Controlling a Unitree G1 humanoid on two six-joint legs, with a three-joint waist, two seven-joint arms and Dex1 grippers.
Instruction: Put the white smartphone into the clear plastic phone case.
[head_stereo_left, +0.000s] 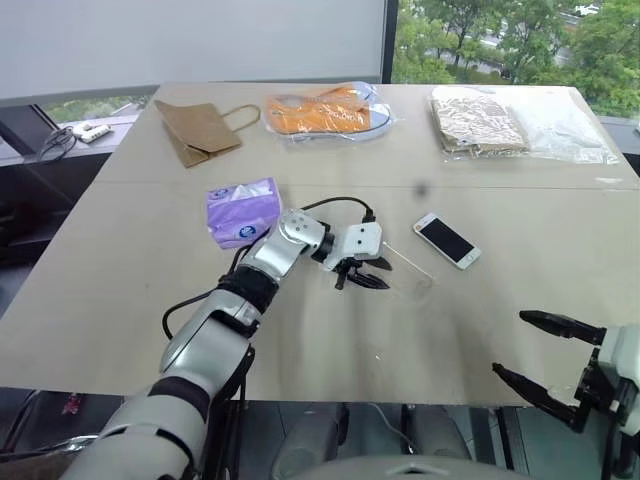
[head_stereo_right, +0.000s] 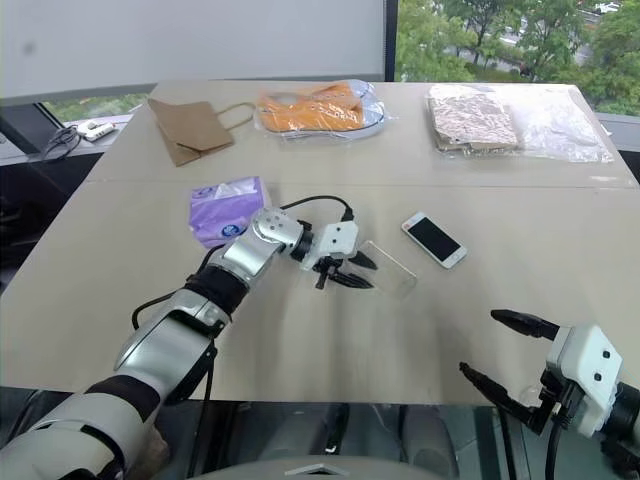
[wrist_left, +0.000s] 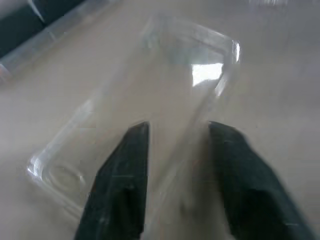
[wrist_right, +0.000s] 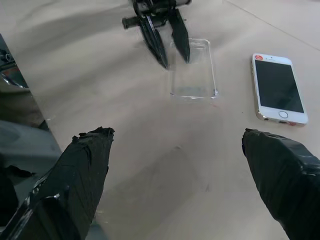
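Left wrist view: the left claw (wrist_left: 175, 165) closes on one long edge of the clear case (wrist_left: 150, 100) on the tabletop (head_stereo_left: 300, 350) — the white phone (head_stereo_left: 447, 240) lies just beyond. Right claw (wrist_right: 175, 190) hangs wide apart, empty. Next: likely steady the case, fetch the phone.

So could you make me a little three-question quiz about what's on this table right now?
1. True or false: the white smartphone lies inside the clear plastic phone case.
2. Which gripper is at the case: left or right?
3. What purple thing lies behind the left arm?

Key: 1. False, the phone lies beside the case. 2. The left gripper; the right gripper hangs open, apart. 3. A purple tissue pack.
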